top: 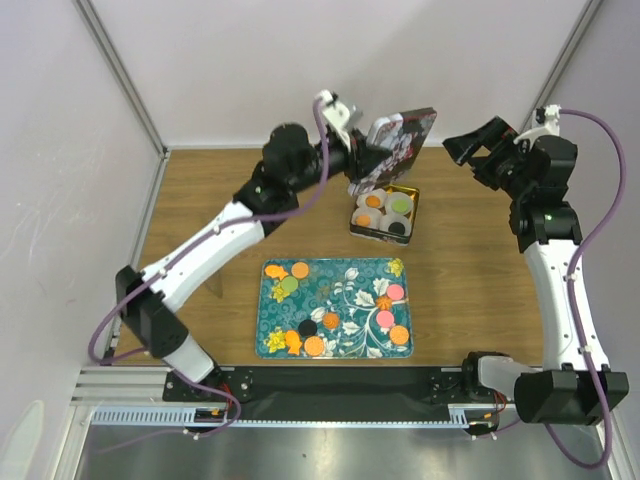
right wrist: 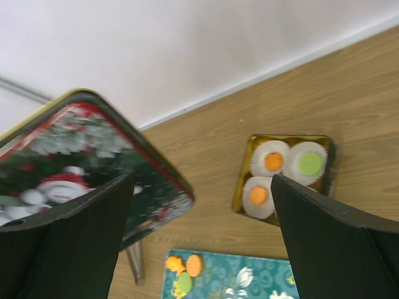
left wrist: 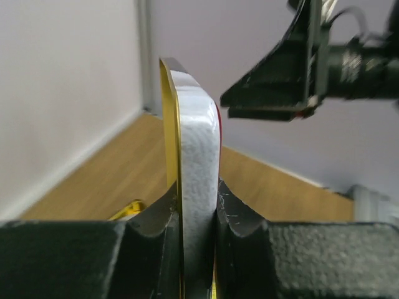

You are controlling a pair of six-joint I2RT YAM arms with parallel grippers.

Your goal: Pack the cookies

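Overhead, the left tool clamps the tin lid upright, probably to close the tin holding four cookies; others lie on the tray. Right tool gapes empty.

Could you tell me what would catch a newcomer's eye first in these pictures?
First, the snowman-printed tin lid, gripped on edge and held up in the left pincer at the back of the table. Right below it sits the open tin with cookies in white paper cups, and nearer the arms a teal flowered tray strewn with more cookies. The right pincer hangs open at the back right.
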